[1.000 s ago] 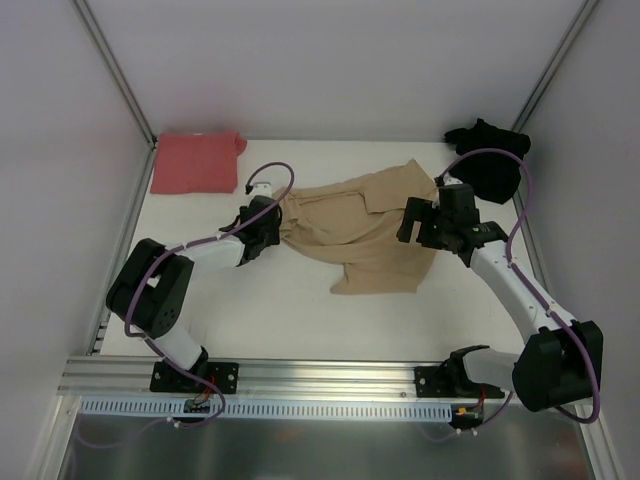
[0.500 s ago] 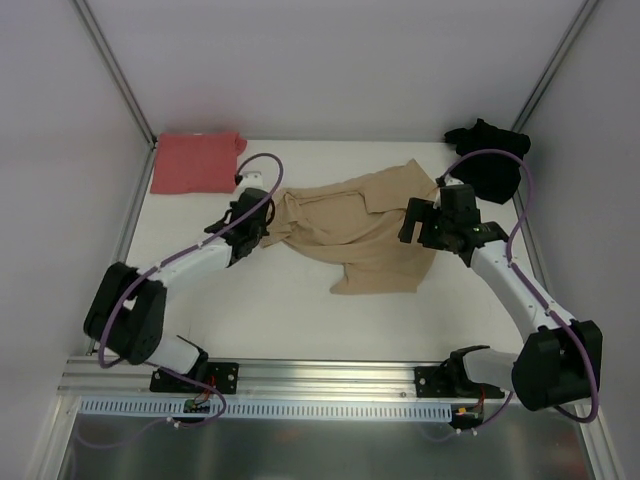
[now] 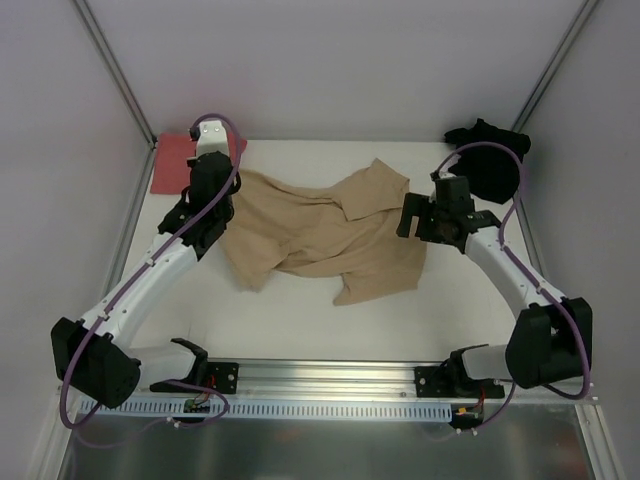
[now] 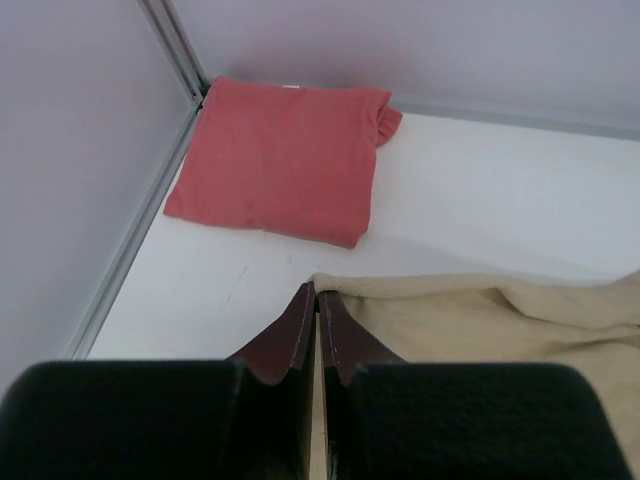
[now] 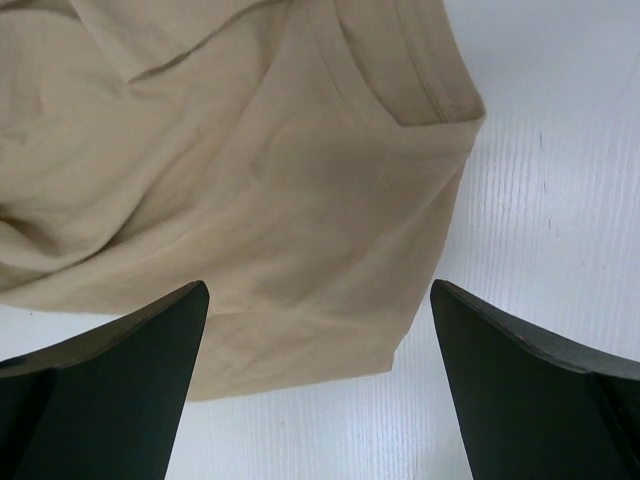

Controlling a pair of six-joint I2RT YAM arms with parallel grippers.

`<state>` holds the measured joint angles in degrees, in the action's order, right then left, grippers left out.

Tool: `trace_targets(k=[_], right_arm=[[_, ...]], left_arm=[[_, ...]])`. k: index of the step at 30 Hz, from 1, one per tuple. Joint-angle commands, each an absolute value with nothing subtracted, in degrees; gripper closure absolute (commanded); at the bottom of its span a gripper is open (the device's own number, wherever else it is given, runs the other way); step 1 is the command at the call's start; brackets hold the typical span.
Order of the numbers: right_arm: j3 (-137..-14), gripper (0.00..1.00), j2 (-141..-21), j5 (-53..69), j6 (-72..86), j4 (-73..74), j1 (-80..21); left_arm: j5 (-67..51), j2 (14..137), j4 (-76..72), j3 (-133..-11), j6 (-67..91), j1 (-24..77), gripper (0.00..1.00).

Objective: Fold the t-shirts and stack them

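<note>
T-shirts number three: tan shirt (image 3: 320, 235), salmon-red shirt (image 3: 166, 176), black shirt (image 3: 497, 176).

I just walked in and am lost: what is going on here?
The left claw is shut on an edge of the tan shirt, which lies rumpled in the middle. The right claw hangs open over its other side. A folded red shirt lies in the far left corner, a black shirt bunched at far right.

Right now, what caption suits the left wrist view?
Left fingers pinched shut on the edge of the tan t-shirt, with the folded salmon-red t-shirt beyond, in the far corner of the table.
</note>
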<state>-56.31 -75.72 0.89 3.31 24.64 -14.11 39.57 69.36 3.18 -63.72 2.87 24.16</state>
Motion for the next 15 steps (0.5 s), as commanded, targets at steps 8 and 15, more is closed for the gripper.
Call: trace_targets(k=[8,15], right_arm=[[-78.0,0.01,-94.1,5.2,4.1,21.6,-10.3],[-94.0,0.18,-114.5,14.9,8.1,22.2,-10.3]], left_arm=[[39.5,70.1,4.9,-62.1,2.6,24.0,1.0],[37.9,70.8,4.5,-59.7,4.1,24.0,1.0]])
